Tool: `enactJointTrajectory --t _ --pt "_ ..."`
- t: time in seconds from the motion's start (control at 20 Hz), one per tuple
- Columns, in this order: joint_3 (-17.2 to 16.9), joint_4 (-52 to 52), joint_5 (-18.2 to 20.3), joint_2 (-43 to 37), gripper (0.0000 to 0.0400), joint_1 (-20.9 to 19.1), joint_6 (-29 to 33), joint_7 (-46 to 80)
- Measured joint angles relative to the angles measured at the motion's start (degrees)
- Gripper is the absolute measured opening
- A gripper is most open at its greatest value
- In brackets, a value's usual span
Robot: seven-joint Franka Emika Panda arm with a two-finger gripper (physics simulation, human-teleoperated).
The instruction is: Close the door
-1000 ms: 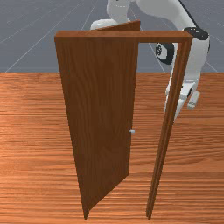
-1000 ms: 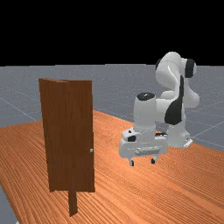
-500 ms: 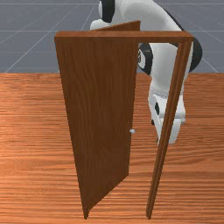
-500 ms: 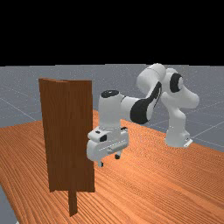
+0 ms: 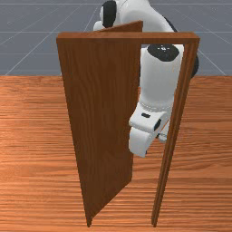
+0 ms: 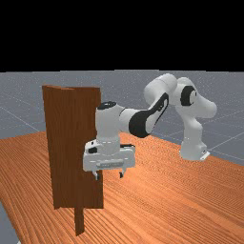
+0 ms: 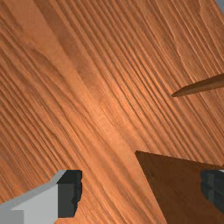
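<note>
- Door of dark brown grained wood point(image 5: 102, 113), tall and flat, stands ajar, swung out of line with its frame; it is not closed.
- The narrow dark brown wooden frame point(image 5: 129, 38) stands upright around the doorway, its crossbar running along the top. The door meets it on the front view's left, and the frame's other upright stands on the front view's right, with a gap between that upright and the door's free edge.
- The white and grey jointed arm point(image 6: 108, 123) reaches across the far view from its base on the worktop of orange-brown wood point(image 6: 190, 205) and ends beside the door.
- The white rounded hand body point(image 5: 147, 122) is in the doorway in the front view, between the door's free edge and the opposite upright, and covers part of that edge. In the far view it lies in front of the door's side nearer the arm. Whether it touches the door, I cannot tell.
- The slim black-tipped fingers point(image 6: 96, 176) point downward, released and spread well apart, with nothing clasped between them.
- In the wrist view, a pointed piece of dark brown wood point(image 7: 168, 188) extends into the space between the fingers and passes behind one of them as seen there; contact cannot be made out. A thinner dark brown sliver of wood point(image 7: 197, 87) lies farther from the fingers, apart from that pointed piece, over the worktop.
</note>
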Motion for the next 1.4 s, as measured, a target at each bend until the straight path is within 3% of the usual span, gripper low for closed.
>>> enactJointTrajectory --t 0.1,0.2,0.25,0.3,0.45,0.5,0.55,0.65,0.7,0.85,0.9,0.95,1.0,1.05,1.1,1.2,1.25,1.35,1.4 --pt "0.3 -3.9 0.6 -2.2 0.0400 -0.4 2.0 -3.3" --pt "2.1 -18.9 -1.3 -10.6 0.0400 -1.0 8.2 -15.7" --pt "0.2 -22.1 -8.5 -12.7 0.0400 1.3 7.7 -19.3" --pt "-1.3 -26.9 -11.8 -15.5 0.0400 3.3 8.1 -16.3" --pt "-1.7 -41.7 -15.5 -24.5 0.0400 5.5 12.3 -12.0" --pt "-0.6 -46.6 -13.8 -27.7 0.0400 4.6 15.6 -13.1" --pt "1.7 -50.5 -6.9 -30.1 0.0400 2.2 19.4 -15.9" --pt "0.1 -53.5 -5.2 -32.0 0.0400 3.5 19.8 -5.1" --pt "-0.6 -53.9 -4.7 -32.3 0.0400 3.0 20.0 -3.8" --pt "0.4 -69.8 -7.0 -43.0 0.0400 2.1 25.3 -7.6" --pt "-1.3 -69.9 -16.8 -43.2 0.0400 3.3 23.8 -8.4" --pt "-2.5 -70.4 -17.6 -43.5 0.0400 1.9 24.3 -10.9" --pt "-2.1 -56.3 -8.3 -35.5 0.0400 -2.3 4.2 -24.7" --pt "-5.6 -69.5 -20.8 -42.7 0.0400 -1.0 22.5 -14.0" --pt "-4.6 -57.3 -9.4 -35.9 0.0400 -5.4 6.6 -28.8" --pt "-4.9 -48.8 -8.2 -30.6 0.0400 -7.1 3.7 -29.4" --pt "-3.9 -57.3 -9.3 -34.9 0.0400 -7.9 19.6 -36.4" --pt "-1.9 -45.8 -9.6 -27.6 0.0400 -9.6 16.9 -46.1" --pt "1.3 -33.1 -10.5 -19.9 0.0400 -12.1 13.8 -60.9"
